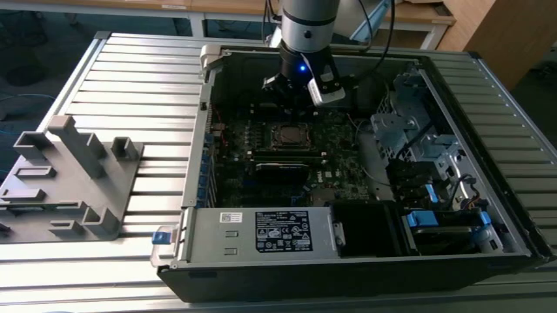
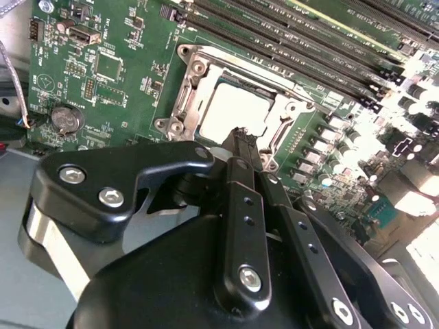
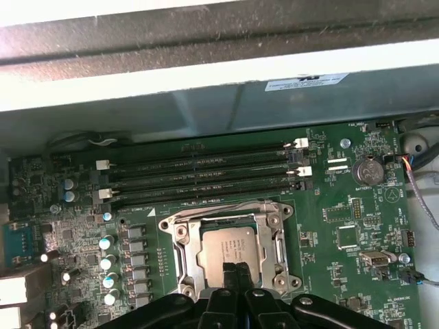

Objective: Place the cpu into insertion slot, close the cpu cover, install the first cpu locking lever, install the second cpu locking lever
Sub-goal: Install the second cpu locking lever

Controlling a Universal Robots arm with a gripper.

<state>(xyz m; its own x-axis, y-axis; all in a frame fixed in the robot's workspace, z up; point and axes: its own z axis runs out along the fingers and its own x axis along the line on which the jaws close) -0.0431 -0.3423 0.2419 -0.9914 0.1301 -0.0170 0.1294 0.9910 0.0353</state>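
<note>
Cpu (image 3: 230,250) work is set in a large open computer case (image 1: 200,163). The case lies on its side on a ribbed aluminium tabletop (image 1: 130,85), with a grey moulded fixture (image 1: 70,176) well apart at the exterior view's left. Wooden furniture and a dark floor show at the edges of the room. Inside the case, a labelled power supply box (image 1: 261,231) lies along the near wall. The green motherboard (image 3: 343,205) fills the floor of the case, with long black memory slots (image 3: 199,178) running just beside the insertion slot (image 3: 180,233). The chip lies flat in that socket with its silver face up. The cpu cover (image 3: 278,240) appears to be folded down around it, so the first two steps look done. Thin wire levers run along the frame's edges, but whether either is latched cannot be told. I judge the lever work to be in hand. It calls for fine placement of the tips against a slim wire close to small board parts. The tool (image 3: 233,269) hangs low over the socket's far edge, its fingers pressed together with nothing seen between them.
</note>
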